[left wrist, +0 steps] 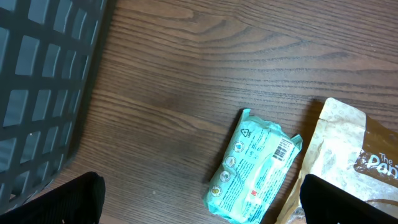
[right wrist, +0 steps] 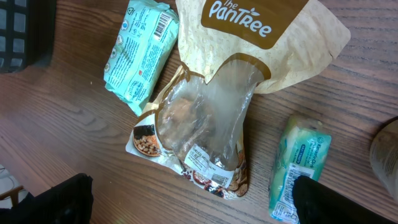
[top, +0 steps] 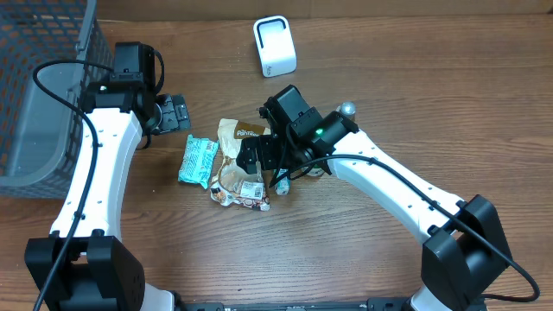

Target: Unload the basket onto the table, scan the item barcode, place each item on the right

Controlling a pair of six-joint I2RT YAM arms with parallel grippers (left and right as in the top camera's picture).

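Several packaged items lie mid-table: a teal packet (top: pixel 197 161) (left wrist: pixel 255 168) (right wrist: pixel 140 53) with its barcode facing up, a brown and white PanTree pouch (top: pixel 238 130) (right wrist: pixel 261 37) (left wrist: pixel 354 149) with a clear window and a white label, and a small green packet (top: pixel 283 183) (right wrist: pixel 298 165). The white scanner (top: pixel 275 45) stands at the back. My left gripper (top: pixel 173 112) (left wrist: pixel 199 208) is open beside the teal packet, holding nothing. My right gripper (top: pixel 259 155) (right wrist: pixel 189 202) hovers open over the pouch, with nothing between its fingers.
A grey mesh basket (top: pixel 47 95) (left wrist: pixel 37 81) fills the left side of the table. A small grey round object (top: pixel 346 110) sits by the right arm. Bare wood lies along the front edge and the back left of the scanner.
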